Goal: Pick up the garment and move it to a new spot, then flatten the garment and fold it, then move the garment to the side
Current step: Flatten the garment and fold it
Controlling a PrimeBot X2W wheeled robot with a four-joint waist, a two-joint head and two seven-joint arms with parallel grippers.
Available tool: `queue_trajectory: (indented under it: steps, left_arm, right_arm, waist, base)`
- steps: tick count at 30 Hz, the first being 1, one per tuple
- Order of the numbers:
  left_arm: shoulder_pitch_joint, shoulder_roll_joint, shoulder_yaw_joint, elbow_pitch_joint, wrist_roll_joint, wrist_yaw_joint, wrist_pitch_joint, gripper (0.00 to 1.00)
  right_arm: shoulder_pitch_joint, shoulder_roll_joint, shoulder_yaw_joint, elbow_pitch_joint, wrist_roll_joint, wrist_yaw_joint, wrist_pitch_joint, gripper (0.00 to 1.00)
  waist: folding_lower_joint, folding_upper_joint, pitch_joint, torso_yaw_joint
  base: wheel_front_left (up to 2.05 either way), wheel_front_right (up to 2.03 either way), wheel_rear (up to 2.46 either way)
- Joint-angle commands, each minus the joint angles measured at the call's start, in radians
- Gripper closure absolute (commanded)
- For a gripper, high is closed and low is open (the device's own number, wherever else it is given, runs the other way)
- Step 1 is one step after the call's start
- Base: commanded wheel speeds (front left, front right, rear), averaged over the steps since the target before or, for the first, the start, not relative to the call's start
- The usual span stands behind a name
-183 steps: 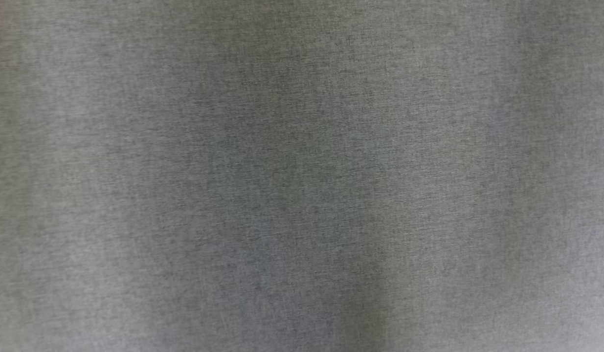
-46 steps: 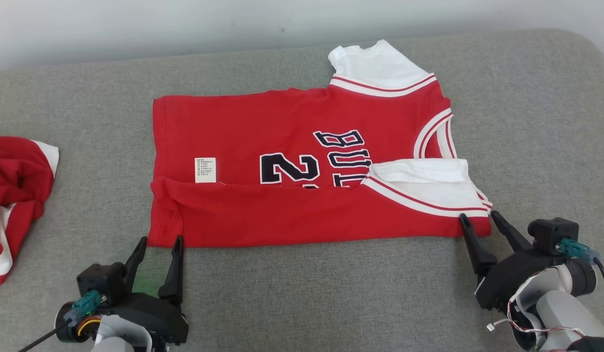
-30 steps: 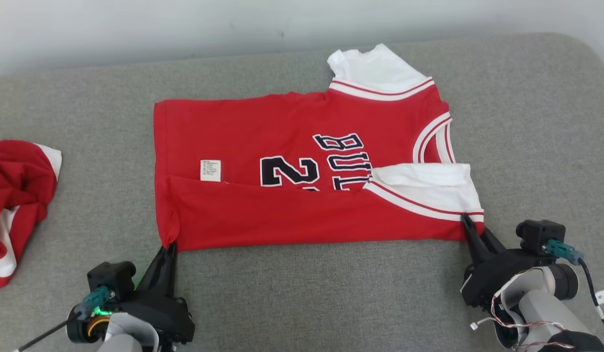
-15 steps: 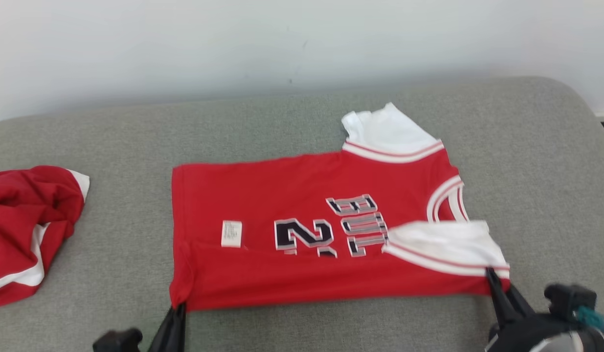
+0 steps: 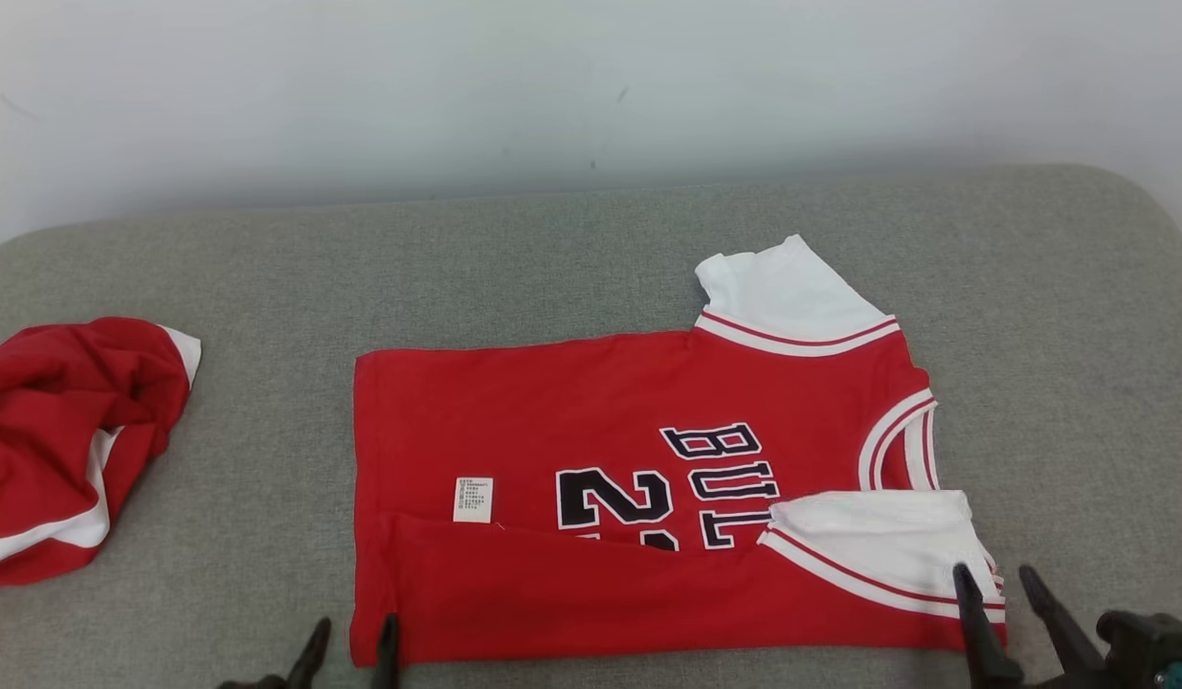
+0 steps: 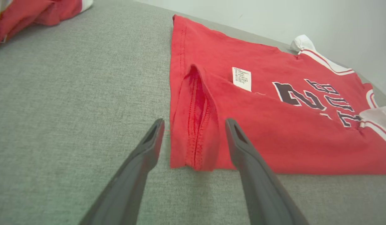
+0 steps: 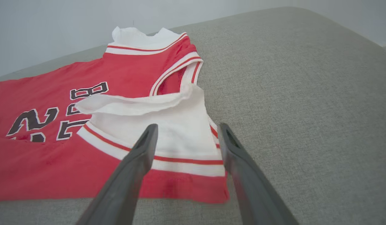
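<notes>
The garment (image 5: 638,459) is a red basketball jersey with white sleeves and dark lettering, lying flat on the grey cushion (image 5: 552,249) with its near long edge folded over. My left gripper (image 5: 353,639) stands open at the jersey's near left corner (image 6: 193,150), fingers straddling the hem and holding nothing. At the near right corner, over the white sleeve (image 7: 167,125), my right gripper (image 5: 994,586) is open too, with one finger (image 7: 133,162) over the cloth and the other beside it. Both jaws are spread in the wrist views.
A second crumpled red and white garment (image 5: 64,440) lies at the cushion's left edge (image 6: 30,12). A pale wall (image 5: 552,86) rises behind the cushion. Bare grey fabric lies to the right of the jersey (image 7: 305,93).
Both grippers, shut on the jersey's near corners a second ago, have opened and let go. The head camera has tilted up, so the whole scene sits lower in the picture.
</notes>
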Motion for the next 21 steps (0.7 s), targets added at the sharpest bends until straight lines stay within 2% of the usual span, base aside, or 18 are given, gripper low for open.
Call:
queue_trajectory:
  steps: [1,8,16,21]
  left_arm:
    - [-0.015,0.001,0.018,-0.017,0.024,0.008,-0.007,0.0]
    - [-0.006,-0.008,0.145,-0.154,0.155,0.038,-0.007,0.0]
    - [-0.003,-0.03,0.226,-0.238,0.245,0.015,-0.007,0.0]
    - [0.009,-0.044,0.27,-0.268,0.285,-0.015,-0.007,0.0]
  right_arm:
    - [-0.001,0.014,-0.01,-0.04,-0.014,-0.002,-0.011,0.0]
    - [-0.038,0.049,-0.013,-0.136,-0.076,-0.002,-0.067,0.0]
    - [-0.063,0.065,-0.007,-0.161,-0.1,-0.002,-0.119,0.0]
    - [-0.066,0.064,-0.014,-0.16,-0.108,-0.002,-0.145,0.0]
  waist:
    - [0.0001,0.0,-0.001,-0.003]
    - [0.0001,0.0,-0.011,-0.023]
    - [0.0001,0.0,-0.026,-0.027]
    - [0.0001,0.0,-0.036,-0.029]
  base:
    - [0.0,0.0,0.0]
    - [0.0,0.0,0.0]
    - [0.0,0.0,0.0]
    - [0.0,0.0,0.0]
